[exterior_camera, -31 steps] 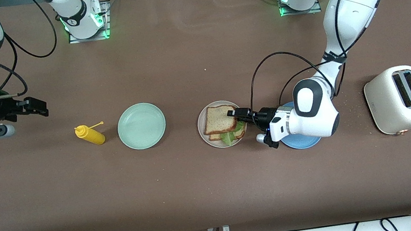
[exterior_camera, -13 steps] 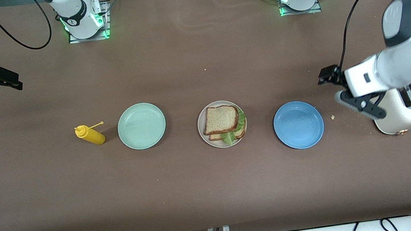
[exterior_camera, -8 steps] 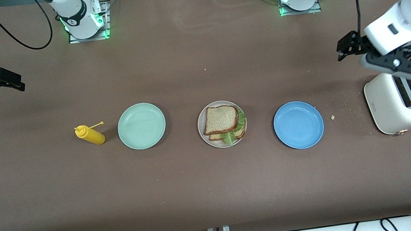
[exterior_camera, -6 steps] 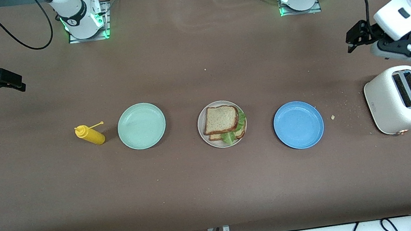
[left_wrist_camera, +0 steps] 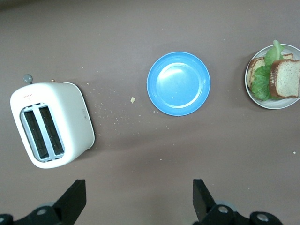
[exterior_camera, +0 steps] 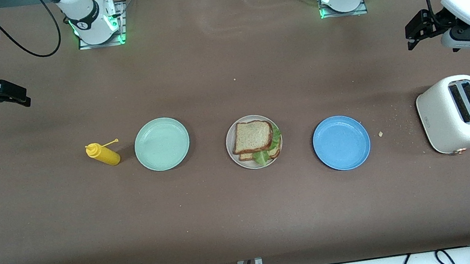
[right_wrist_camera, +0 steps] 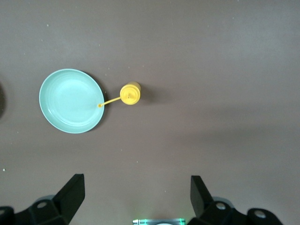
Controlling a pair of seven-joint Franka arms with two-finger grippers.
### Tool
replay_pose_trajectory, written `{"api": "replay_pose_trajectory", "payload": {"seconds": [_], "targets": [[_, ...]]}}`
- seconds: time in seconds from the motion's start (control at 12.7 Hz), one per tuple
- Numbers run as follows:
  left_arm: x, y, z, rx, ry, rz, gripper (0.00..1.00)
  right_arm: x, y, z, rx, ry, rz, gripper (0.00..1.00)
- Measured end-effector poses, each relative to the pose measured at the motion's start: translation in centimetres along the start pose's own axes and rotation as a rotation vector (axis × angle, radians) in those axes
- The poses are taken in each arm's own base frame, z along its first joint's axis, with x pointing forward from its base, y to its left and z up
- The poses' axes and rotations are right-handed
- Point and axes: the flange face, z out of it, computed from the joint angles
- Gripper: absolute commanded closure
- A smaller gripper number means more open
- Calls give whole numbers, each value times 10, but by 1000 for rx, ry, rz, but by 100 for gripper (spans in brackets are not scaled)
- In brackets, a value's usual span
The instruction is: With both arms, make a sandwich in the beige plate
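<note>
Brown bread shows only in part: the sandwich (exterior_camera: 256, 141) has its top slice in full sight, while the lower slice peeps out merely as a crust along the lower edge and the lettuce (exterior_camera: 268, 148) as a ruffled green fringe at the lower right of the stack. It lies on the beige plate (exterior_camera: 231, 144), just below the centre of the front frame, between the mint-green plate (exterior_camera: 162, 144) and the blue plate (exterior_camera: 341, 142); both of those hold nothing. In the left wrist view the beige plate (left_wrist_camera: 257, 97) is cut by the frame's right edge. A yellow squeeze bottle (exterior_camera: 102, 154) stands just beside the mint-green plate toward the right arm's end of the table, its thin nozzle cap dangling on a strap. The white toaster (exterior_camera: 456, 113) sits at the right of the front frame, its two slots dark, so whether anything is inside cannot be told; crumbs (exterior_camera: 380, 133) are scattered between it and the blue plate. Both arms are cut off by the frame edges. The left gripper (exterior_camera: 412, 33) hangs over bare table at upper right, above the toaster in the frame, fingers (left_wrist_camera: 200, 199) spread wide and holding nothing. The right gripper (exterior_camera: 20, 96) hangs at upper left, likewise spread and carrying nothing.
</note>
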Motion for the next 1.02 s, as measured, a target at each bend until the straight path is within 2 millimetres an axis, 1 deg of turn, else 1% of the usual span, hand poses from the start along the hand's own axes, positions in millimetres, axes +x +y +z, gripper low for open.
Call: {"api": "replay_pose_trajectory", "payload": {"seconds": [0.24,0.78,1.02], "targets": [[-2,-5,6,-42,-20,-18,0,2,-2,3,1,-1,-2,0],[-3,-3,7,-44,-28,-18,0,4,-2,6,2,-6,-2,0],[-3,-3,7,-43,-30,-70,0,5,-2,8,2,-10,-2,0]]}}
